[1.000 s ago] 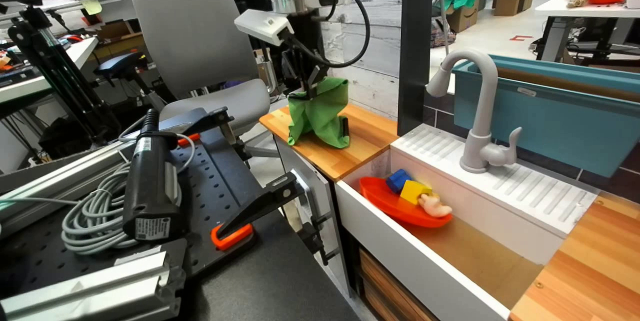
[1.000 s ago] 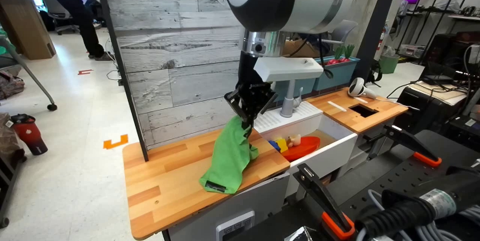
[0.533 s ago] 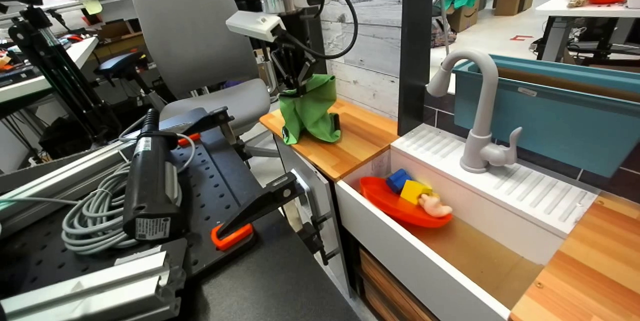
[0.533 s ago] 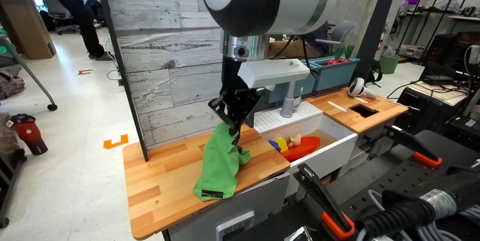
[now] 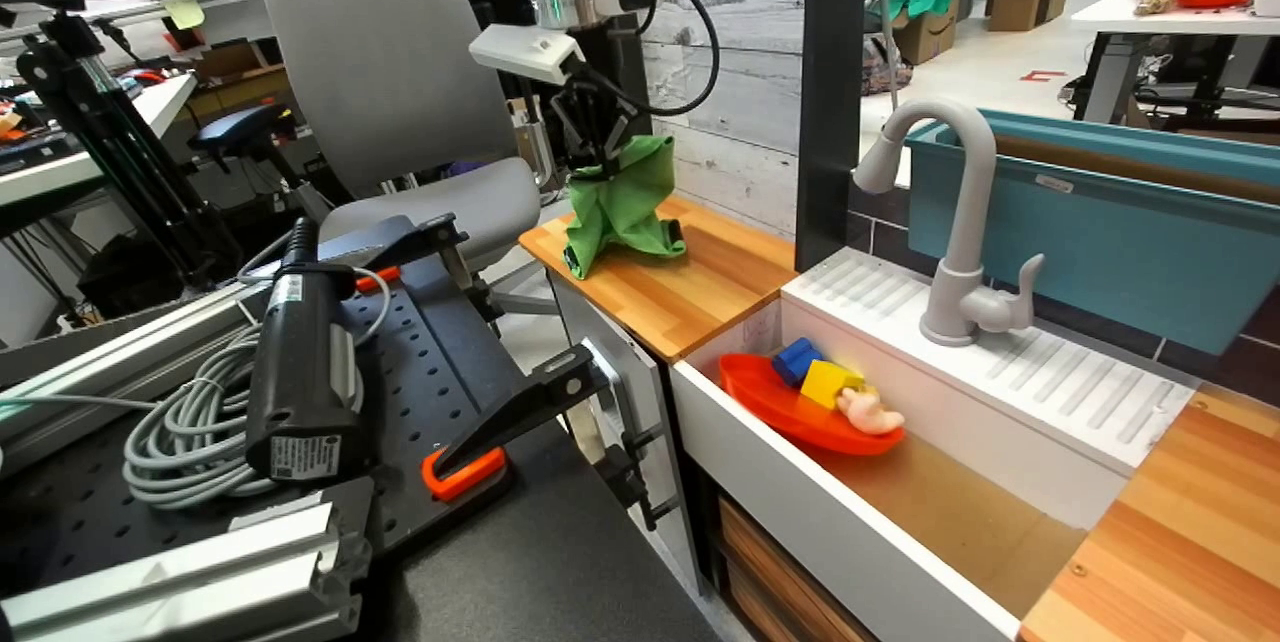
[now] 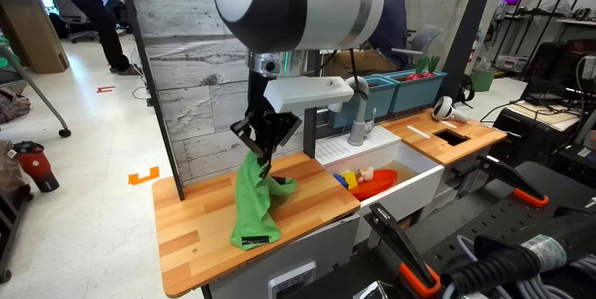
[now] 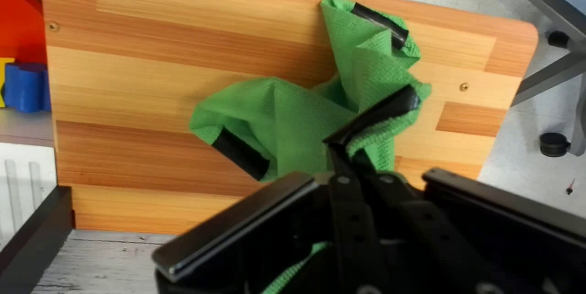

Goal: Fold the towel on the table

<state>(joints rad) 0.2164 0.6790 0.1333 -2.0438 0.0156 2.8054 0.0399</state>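
A green towel (image 6: pixel 251 213) stands tented on the wooden countertop (image 6: pixel 200 215), its lower part slumped there, its top pinched by the Robotiq gripper (image 6: pixel 264 168) near a black edge strip (image 7: pixel 384 108). The raised grip probably serves to carry that edge over for a fold. Beside the countertop, a white sink (image 5: pixel 830 527) holds a red dish (image 5: pixel 800 422) and toys (image 5: pixel 830 384).
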